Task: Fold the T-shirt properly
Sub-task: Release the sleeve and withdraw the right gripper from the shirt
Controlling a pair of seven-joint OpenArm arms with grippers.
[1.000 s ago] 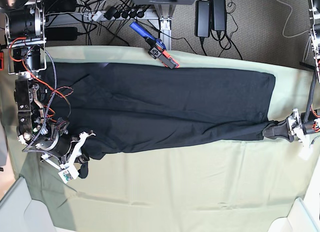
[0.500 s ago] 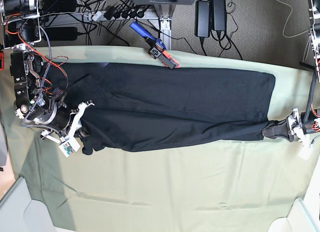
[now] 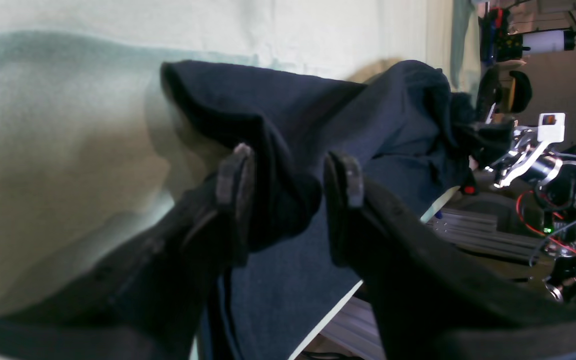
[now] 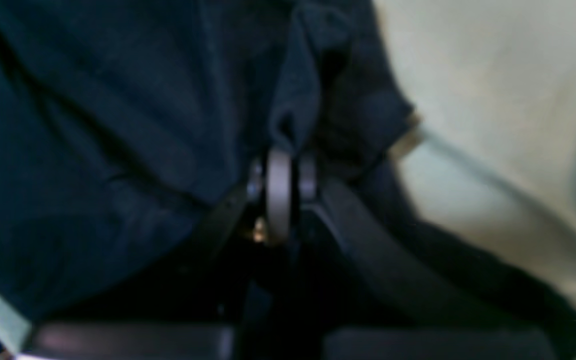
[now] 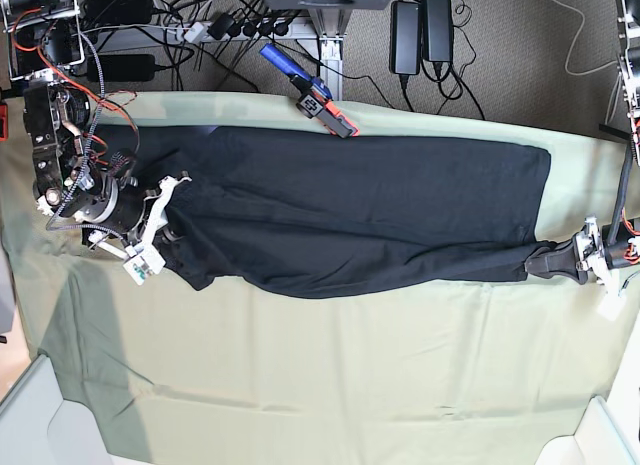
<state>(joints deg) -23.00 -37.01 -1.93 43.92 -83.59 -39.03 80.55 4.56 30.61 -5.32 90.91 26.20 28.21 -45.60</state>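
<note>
The black T-shirt [image 5: 350, 210] lies stretched lengthwise across the pale green cloth [image 5: 350, 385], plain side up, a long dark band running from one arm to the other. Its far long edge is nearly straight and lies close to the cloth's far border, where a blue and orange tool [image 5: 310, 90] overhangs the table edge and just touches the shirt's edge. Its near long edge sags in a shallow curve between the two grips. At the base view's right end the fabric narrows to a drawn-out corner held by the left gripper [image 5: 560, 258]; in the left wrist view a thick roll of black fabric fills the gap between its fingers [image 3: 235, 172], so the jaws stand part-way apart, clamped on the T-shirt. At the opposite end the right gripper [image 5: 170, 247] holds a bunched corner; the right wrist view, though blurred, shows its fingertips pressed together with a thin pleat of fabric rising from between them. On the near side of the shirt the green cloth lies bare and wide, with only soft wrinkles, while behind the far edge hang cables and power bricks [image 5: 420, 30].
</note>
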